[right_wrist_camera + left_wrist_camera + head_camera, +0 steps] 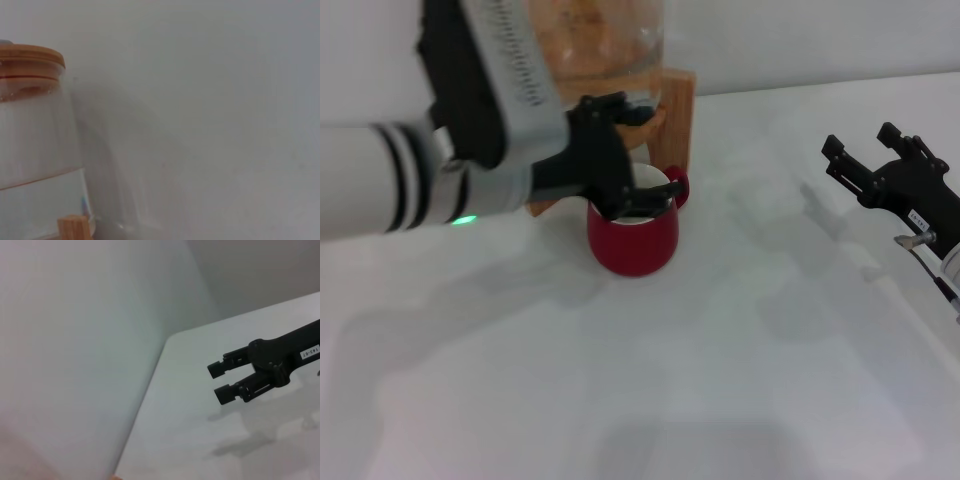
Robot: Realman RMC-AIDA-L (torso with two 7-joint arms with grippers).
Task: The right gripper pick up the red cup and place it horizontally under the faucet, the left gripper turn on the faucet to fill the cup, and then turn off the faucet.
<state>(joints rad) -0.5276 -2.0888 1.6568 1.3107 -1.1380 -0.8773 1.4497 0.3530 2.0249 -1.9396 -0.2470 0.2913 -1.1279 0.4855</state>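
Note:
The red cup (632, 240) stands upright on the white table, its handle (678, 186) turned to the right, just in front of the wooden stand (678, 105). My left gripper (632, 152) reaches in above the cup's mouth, one black finger over the white inside. Its claw hides the faucet, and it is open and grips nothing. My right gripper (865, 145) hovers at the right side of the table, well away from the cup, open and empty. The left wrist view shows the right gripper (220, 381) again with its fingers apart.
The glass jar (590, 35) sits on the wooden stand at the back; the right wrist view shows the jar (35, 150) with its wooden lid (30, 55). A pale wall stands behind the white table (740, 380).

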